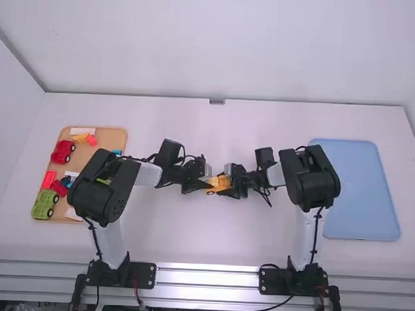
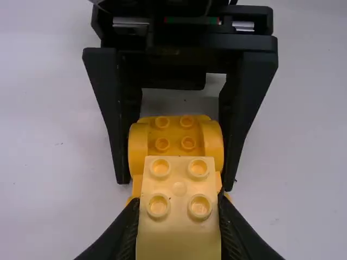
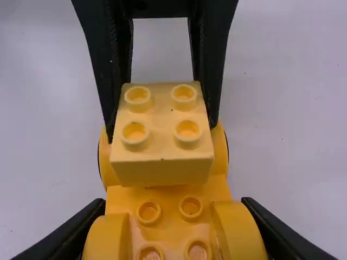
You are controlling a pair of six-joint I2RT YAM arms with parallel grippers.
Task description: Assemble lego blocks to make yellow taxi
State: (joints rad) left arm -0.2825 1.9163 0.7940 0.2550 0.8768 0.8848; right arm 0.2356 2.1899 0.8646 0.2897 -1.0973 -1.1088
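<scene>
Yellow car base [image 3: 169,194] — long axis crosswise between arms.
Left gripper [image 1: 208,183]: fingers pinching pale four-stud brick [image 3: 162,171] — right gripper [image 1: 227,185]: fingers pinching base.

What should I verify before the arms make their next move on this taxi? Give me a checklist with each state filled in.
1. Left gripper has the pale yellow block: ok, a finger on each side.
2. Right gripper has the darker yellow car base: ok, fingers at both sides.
3. Block's studs face away from the car base: ok, all four show.
4. Block roughly in line with the car base: ok, overlapping it in both wrist views.
5. Block fully seated: cannot tell, its underside is hidden.
6. Block released, so the left arm may withdraw: not ok, fingers closed on it.
</scene>
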